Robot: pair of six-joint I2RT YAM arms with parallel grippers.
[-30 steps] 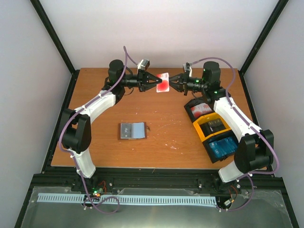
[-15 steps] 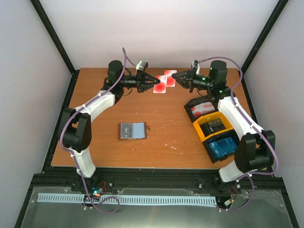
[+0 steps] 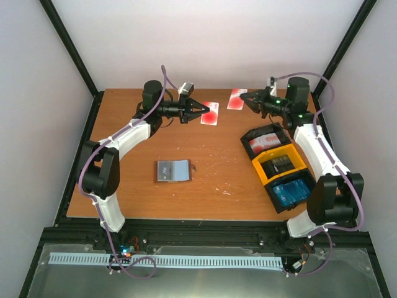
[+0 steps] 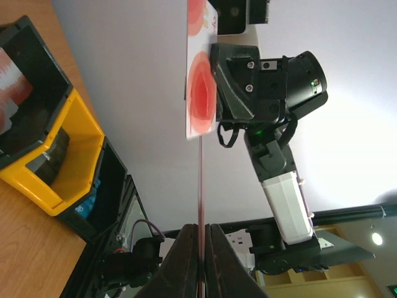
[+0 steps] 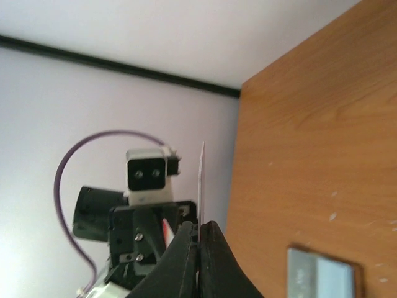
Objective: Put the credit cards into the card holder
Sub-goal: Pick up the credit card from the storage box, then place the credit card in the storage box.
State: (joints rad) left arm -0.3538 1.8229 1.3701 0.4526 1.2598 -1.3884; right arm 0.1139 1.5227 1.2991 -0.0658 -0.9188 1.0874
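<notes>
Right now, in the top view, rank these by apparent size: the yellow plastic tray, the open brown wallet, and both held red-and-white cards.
1. yellow plastic tray
2. open brown leather-like card holder
3. left red-and-white plastic card and right red-and-white plastic card: these look alike, and both are held off the table, nearer the camera, so they stay unranked.

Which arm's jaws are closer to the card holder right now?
Left. The left arm holds its jaws, shut on a red-and-white card, beyond the card holder; the right arm's jaws, shut on a second card, are farther away, toward the far right.
</notes>
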